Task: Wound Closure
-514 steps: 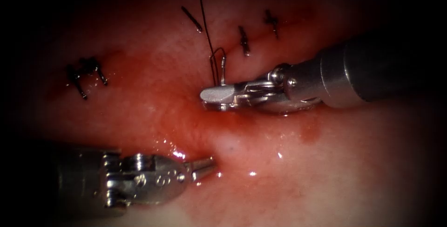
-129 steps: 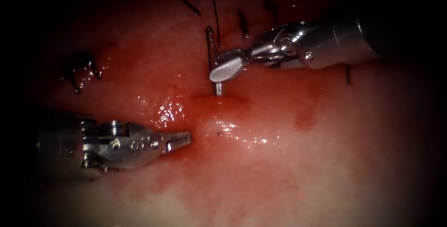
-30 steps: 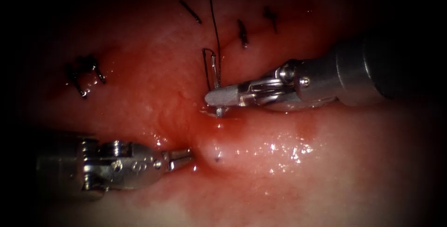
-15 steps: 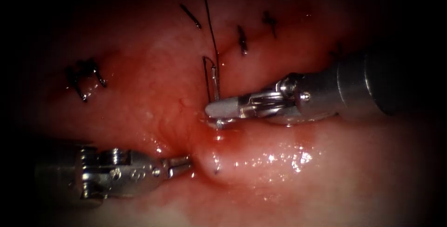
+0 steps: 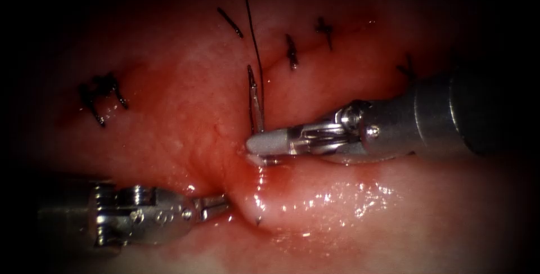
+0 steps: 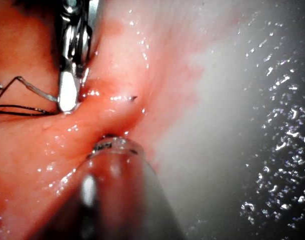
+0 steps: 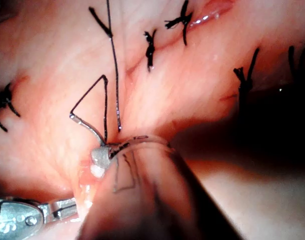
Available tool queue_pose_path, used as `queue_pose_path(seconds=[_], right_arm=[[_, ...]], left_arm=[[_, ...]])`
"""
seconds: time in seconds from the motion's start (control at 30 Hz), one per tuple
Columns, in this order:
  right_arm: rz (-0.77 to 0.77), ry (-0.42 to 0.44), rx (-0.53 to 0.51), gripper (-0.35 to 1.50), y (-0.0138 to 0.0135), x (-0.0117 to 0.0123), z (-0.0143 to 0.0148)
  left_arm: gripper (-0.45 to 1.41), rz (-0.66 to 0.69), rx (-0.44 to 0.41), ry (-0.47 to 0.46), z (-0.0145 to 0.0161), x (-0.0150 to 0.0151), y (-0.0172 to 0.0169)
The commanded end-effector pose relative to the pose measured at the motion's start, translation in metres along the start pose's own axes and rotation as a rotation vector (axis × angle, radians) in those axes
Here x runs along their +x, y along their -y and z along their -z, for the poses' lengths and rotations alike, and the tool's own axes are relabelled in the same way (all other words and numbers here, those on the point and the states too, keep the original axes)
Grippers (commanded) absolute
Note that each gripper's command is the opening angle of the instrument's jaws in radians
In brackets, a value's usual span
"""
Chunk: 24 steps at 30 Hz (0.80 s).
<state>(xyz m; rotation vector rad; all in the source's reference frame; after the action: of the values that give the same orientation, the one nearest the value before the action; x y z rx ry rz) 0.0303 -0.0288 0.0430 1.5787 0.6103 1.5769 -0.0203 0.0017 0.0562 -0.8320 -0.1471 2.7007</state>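
Looking at the endoscope view, the needle (image 5: 256, 102) is clamped in the closed fingers of the right tool (image 5: 264, 143), gripped on its back part near the thread end, with that end left standing above the tissue (image 5: 169, 99). The rest of the curve is buried in the tissue, and the tip (image 5: 258, 221) is seen poking out lower down, beside the left tool (image 5: 216, 206). Those fingers are closed on a fold of tissue, pretty much. The thread (image 5: 251, 21) is run upward past a few dark stitches (image 5: 101, 95).
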Motion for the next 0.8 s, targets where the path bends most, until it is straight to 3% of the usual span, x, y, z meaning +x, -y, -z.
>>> queue_pose_path(seconds=[0.03, 0.8], right_arm=[[0.004, 0.008, -0.003, -0.35, -0.0009, -0.0009, -0.0009], [-0.009, 0.052, 0.025, -0.35, -0.0021, -0.0057, -0.0014]], left_arm=[[-0.12, 0.001, -0.004, 0.0, -0.0007, -0.0001, -0.001], [-0.13, 0.002, -0.004, 0.001, -0.0007, 0.0, -0.0009]])
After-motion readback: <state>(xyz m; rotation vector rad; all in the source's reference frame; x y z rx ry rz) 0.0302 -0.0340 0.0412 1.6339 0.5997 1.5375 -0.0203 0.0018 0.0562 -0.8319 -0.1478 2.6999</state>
